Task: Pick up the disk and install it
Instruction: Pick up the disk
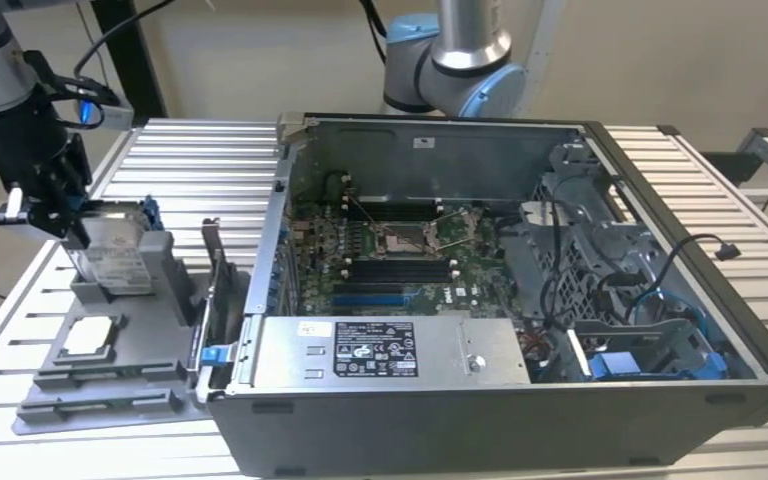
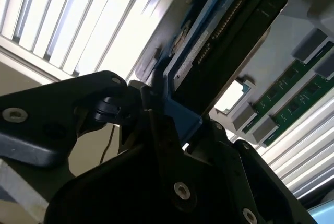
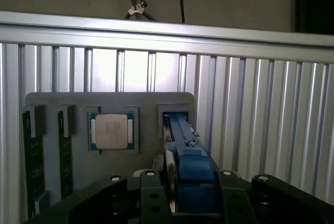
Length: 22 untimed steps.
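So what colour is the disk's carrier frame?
Blue; the carrier frame shows best in the first wrist view.

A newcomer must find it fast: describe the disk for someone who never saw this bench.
At the exterior view's left, beside the open computer case, lies a grey parts tray. At its far end the disk stands on edge in a slot, clasped by the black pincer. Unlike the flat square processor chip nearby, it is a silver slab with a blue frame.
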### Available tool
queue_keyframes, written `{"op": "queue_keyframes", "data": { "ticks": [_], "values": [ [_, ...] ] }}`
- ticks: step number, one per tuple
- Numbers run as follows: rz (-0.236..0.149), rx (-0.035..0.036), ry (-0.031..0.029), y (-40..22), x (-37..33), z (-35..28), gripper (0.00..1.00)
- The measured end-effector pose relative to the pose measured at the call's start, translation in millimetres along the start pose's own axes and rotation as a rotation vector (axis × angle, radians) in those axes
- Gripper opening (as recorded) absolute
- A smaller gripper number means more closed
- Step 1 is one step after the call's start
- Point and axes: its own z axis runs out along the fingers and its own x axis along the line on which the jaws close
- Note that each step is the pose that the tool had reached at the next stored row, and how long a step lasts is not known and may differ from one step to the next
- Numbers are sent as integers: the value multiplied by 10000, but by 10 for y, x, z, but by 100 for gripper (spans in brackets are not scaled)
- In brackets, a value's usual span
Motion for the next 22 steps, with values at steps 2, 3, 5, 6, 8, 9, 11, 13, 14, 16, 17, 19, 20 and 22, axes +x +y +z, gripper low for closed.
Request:
{"op": "queue_keyframes", "data": {
  "ticks": [2,3,5,6,8,9,11,13,14,16,17,19,20,22],
  "values": [
    [-1,-2,32,0,0,-1,0],
    [-1,-2,32,0,0,-1,0],
    [0,-1,33,0,0,0,0],
    [0,-1,33,0,0,0,0],
    [0,-2,33,0,0,0,0],
    [0,-1,33,0,-1,0,0],
    [-1,3,32,-1,-3,-27,0],
    [-1,1,35,1,-4,-42,0],
    [-1,4,40,1,-4,-43,0],
    [0,0,58,2,-5,-52,0],
    [0,-3,68,3,-5,-57,0],
    [0,-2,82,5,-6,-68,0],
    [0,-3,86,6,-6,-77,0],
    [-1,-1,91,7,-8,-100,0]
  ]
}}
